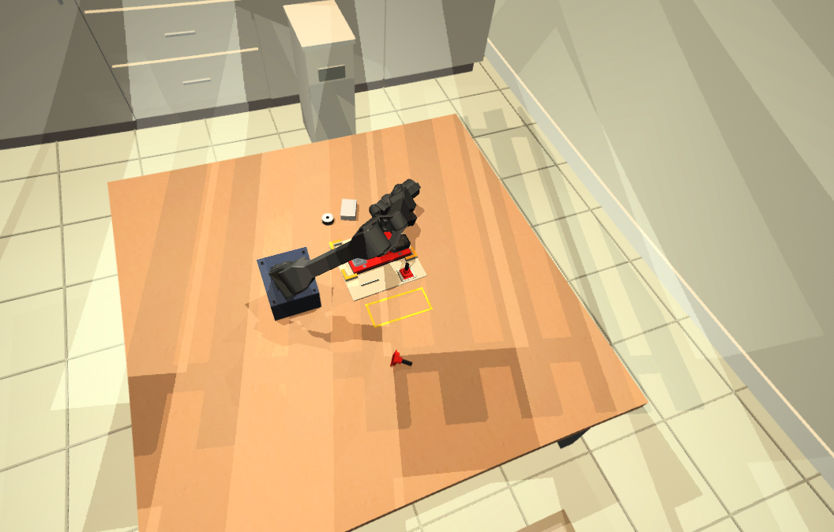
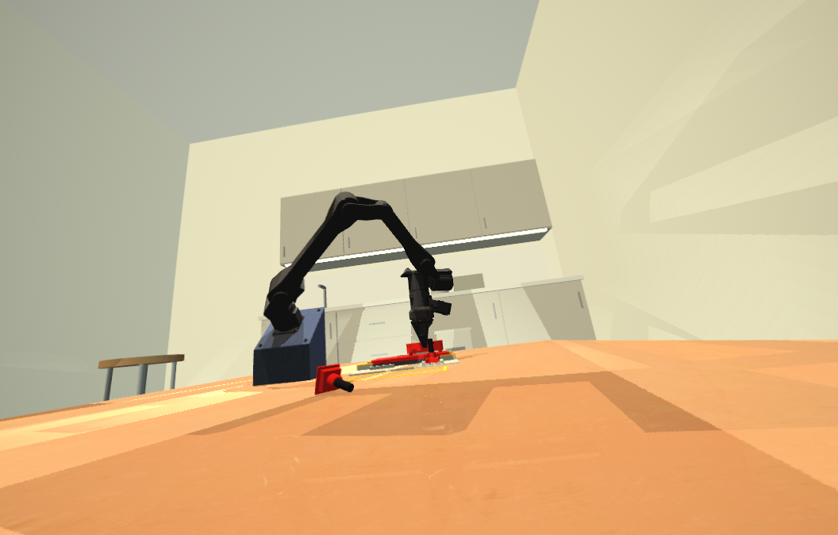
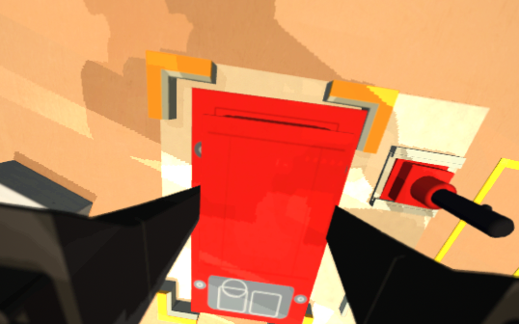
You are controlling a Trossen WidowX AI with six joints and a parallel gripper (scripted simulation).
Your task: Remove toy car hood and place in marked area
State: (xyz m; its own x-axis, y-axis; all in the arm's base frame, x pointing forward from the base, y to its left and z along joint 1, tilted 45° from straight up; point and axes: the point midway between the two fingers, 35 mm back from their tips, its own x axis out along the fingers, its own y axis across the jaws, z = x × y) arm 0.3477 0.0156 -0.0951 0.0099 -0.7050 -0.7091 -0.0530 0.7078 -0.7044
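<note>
The red hood (image 3: 271, 159) (image 1: 367, 265) (image 2: 395, 359) lies flat on the toy car's cream board (image 3: 435, 125) (image 1: 370, 286), framed by orange corner brackets (image 3: 177, 65). My gripper (image 3: 265, 200) (image 2: 427, 345) points straight down and is shut on the hood, one black finger against each long side. In the top view the arm hides the fingers. The yellow marked rectangle (image 1: 404, 317) (image 3: 484, 193) is on the table just beyond the board, with nothing in it.
A red peg with a black handle (image 3: 418, 185) (image 1: 407, 267) stands in a socket on the board beside the hood. A second red peg (image 1: 396, 359) (image 2: 325, 380) lies loose on the table. A white block (image 1: 347, 208) and white ring (image 1: 326, 218) lie behind. The arm's blue base (image 1: 291, 284) stands left.
</note>
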